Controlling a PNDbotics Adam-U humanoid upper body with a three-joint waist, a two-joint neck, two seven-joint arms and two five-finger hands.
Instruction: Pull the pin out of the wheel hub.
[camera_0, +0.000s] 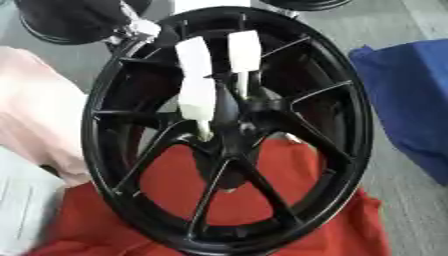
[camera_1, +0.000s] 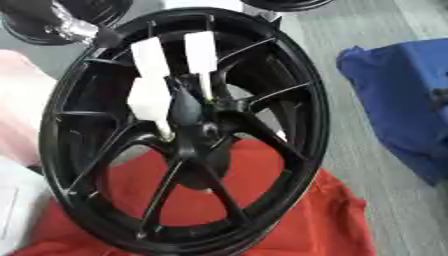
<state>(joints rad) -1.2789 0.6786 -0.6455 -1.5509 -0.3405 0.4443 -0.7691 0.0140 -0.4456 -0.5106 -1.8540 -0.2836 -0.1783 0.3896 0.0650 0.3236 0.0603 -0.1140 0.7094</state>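
Right eye view: dark thing (camera_1: 440, 97) on blue cloth (camera_1: 394, 100); robot hand (camera_0: 210, 75) fingers at wheel's upper left rim

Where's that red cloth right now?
The red cloth lies low in both eye views, under and behind the black wheel, left of the blue fabric.

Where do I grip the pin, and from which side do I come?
Likely the pale stem of the pin showing just above the hub. It points up toward the top of the wheel, so come from above, where the left hand is, and pinch across its thin sides. Its seated end is hidden.
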